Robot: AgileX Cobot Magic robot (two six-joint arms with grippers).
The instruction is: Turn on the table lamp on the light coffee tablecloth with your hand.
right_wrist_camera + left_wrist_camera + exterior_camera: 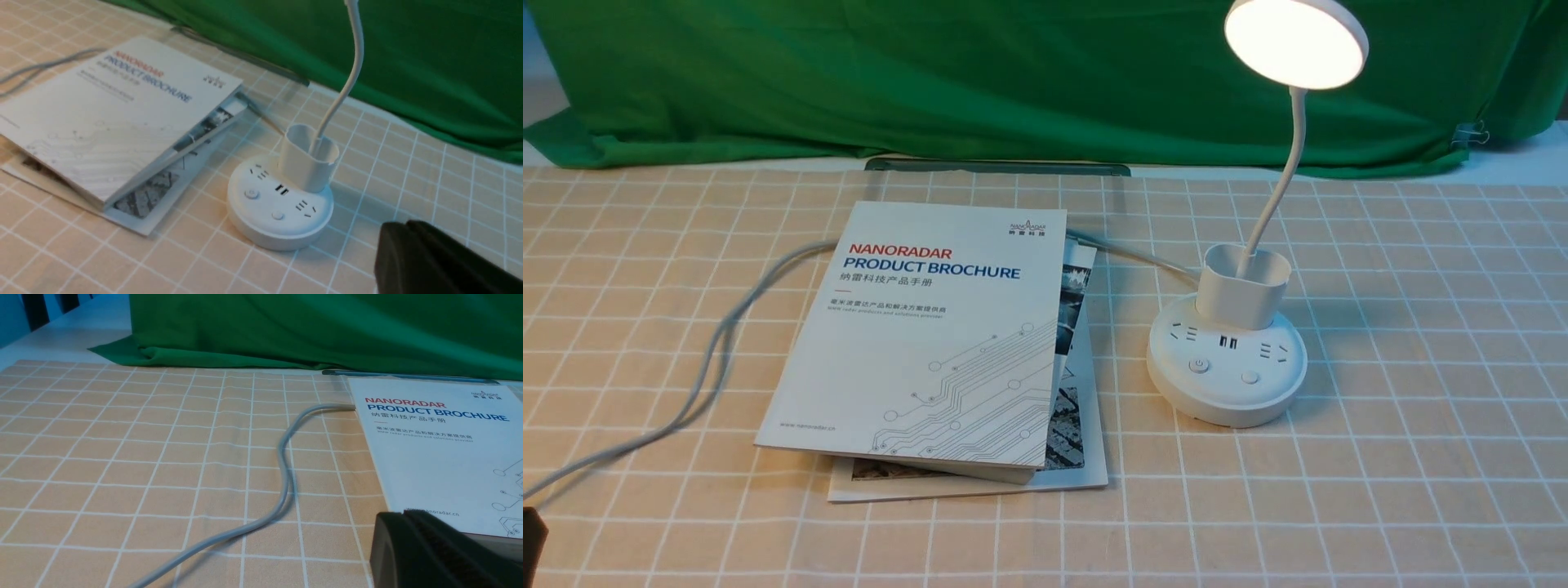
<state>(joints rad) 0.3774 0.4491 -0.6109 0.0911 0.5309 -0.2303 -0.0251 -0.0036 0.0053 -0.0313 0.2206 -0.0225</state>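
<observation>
The right gripper (pixel 402 224) is closed on nothing, its fingers together, perhaps to make one firm tip for pressing; the left gripper (pixel 402 514) is closed and empty too. Ahead of the right one, the table lamp (pixel 1227 359) stands on the tablecloth (pixel 1421 457), right of the brochures (pixel 931 343), its buttons facing up within reach. Its head glows, so the job looks done

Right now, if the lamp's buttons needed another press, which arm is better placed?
Probably the right: its wrist view shows the lamp base and both buttons, while the left's shows neither.
</observation>
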